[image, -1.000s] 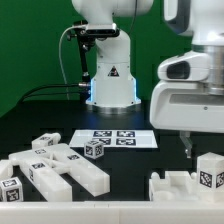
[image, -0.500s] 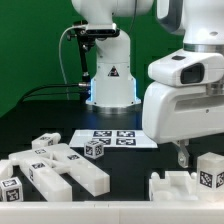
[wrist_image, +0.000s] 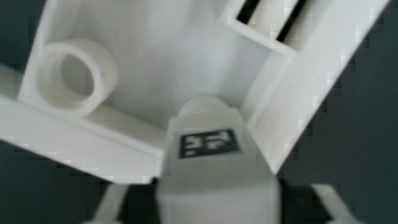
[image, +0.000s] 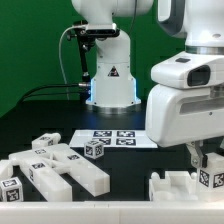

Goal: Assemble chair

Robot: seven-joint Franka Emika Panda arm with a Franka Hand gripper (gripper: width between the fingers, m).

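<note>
The chair is in loose white tagged parts on the black table. At the exterior view's right, a small upright white block point(image: 210, 176) with a tag stands between the fingers of my gripper point(image: 207, 158). In the wrist view that block point(wrist_image: 214, 165) fills the space between the fingers point(wrist_image: 118, 202), and the jaws are still closing in on its two sides. Beyond it lies a white slab point(wrist_image: 107, 110) with a round hole. A notched white piece point(image: 178, 187) sits just left of the block in the exterior view.
A heap of white bars, slabs and a small cube point(image: 95, 150) lies at the exterior view's left point(image: 60, 168). The marker board point(image: 115, 138) lies flat behind them. The arm's base point(image: 108, 75) stands at the back.
The gripper has shifted a little over the block at the right, and its jaws are closing in from wide open toward the block's sides.
</note>
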